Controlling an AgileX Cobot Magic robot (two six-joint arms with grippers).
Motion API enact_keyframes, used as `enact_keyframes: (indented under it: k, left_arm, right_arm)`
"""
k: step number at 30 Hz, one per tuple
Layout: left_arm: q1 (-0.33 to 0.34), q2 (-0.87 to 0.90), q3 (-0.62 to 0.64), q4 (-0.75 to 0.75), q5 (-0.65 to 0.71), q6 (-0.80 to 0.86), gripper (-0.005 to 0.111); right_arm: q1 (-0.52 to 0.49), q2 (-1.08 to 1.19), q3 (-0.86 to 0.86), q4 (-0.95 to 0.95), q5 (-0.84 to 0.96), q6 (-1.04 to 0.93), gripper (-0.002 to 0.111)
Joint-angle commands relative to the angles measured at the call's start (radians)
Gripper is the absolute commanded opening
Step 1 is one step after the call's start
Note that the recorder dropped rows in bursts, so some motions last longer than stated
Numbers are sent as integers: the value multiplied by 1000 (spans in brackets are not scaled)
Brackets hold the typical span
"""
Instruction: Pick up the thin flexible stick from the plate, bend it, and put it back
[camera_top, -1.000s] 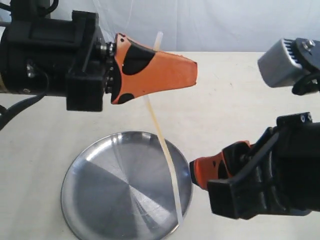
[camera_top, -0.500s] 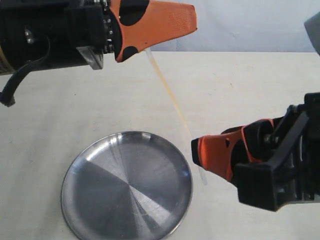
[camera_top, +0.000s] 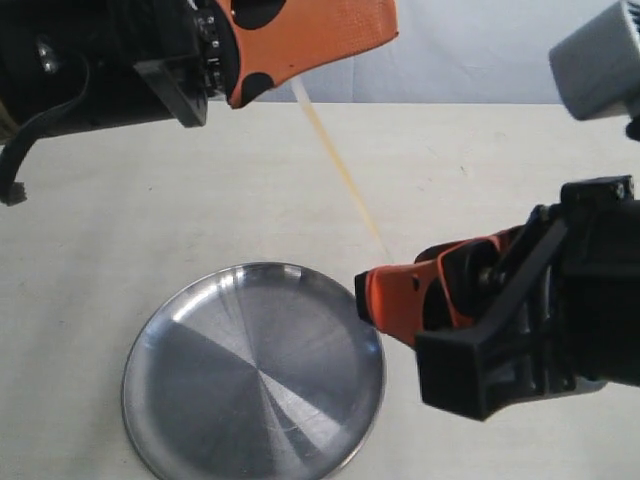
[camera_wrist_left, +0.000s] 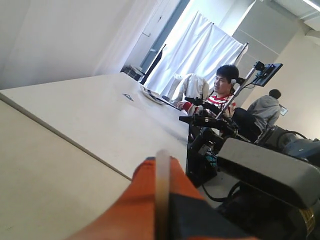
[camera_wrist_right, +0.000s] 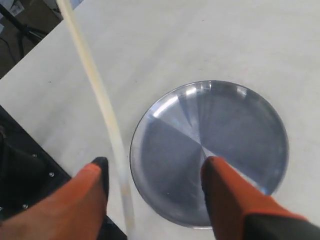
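Observation:
My left gripper (camera_top: 385, 35) is high at the upper left of the exterior view, its orange fingers shut on the thin flexible stick (camera_top: 340, 165). In the left wrist view the stick (camera_wrist_left: 162, 190) shows pinched between the orange fingers. The pale stick slants down to the right, and its lower end passes behind my right gripper (camera_top: 365, 300). The right gripper (camera_wrist_right: 155, 172) is open, and the stick (camera_wrist_right: 102, 107) runs between its fingers, close to one of them. The plate (camera_top: 255, 372) lies below on the table with nothing on it, also seen as the plate (camera_wrist_right: 210, 150) in the right wrist view.
The table (camera_top: 480, 170) is pale cream. A grey camera housing (camera_top: 598, 75) hangs at the upper right. In the left wrist view, seated people (camera_wrist_left: 220, 92) and other equipment lie beyond the table's far edge.
The left gripper lifted the stick up and off the plate. The right gripper moved left and up, bringing its open fingers around the stick's lower end.

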Motion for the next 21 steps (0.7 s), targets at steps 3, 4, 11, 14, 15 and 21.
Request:
enact_keyframes:
  k: [3,4,11,14,15,21]
  left_arm:
    - [-10,1,1,-33,-32,0,0]
    - [-10,1,1,-33,-32,0,0]
    - [-10,1,1,10,-22,2,0]
    - [-10,1,1,38,0,10,0]
    - [-10,1,1,51,14,22,0]
    - [-10,1,1,222,146,49,0]
  right_arm:
    - [-5,54,-6,-3,-11,-8,46]
    - [-5,57,-6,-3,-13,-8,40]
    - [-5,55,-6,-3,-15,-10,0]
    - [-5,22,-6,-3,-27,-15,0]
    - [-5,11,-8,-3,-34,-17,0]
    - [-5,-97,-46,-47,-75,-17,0]
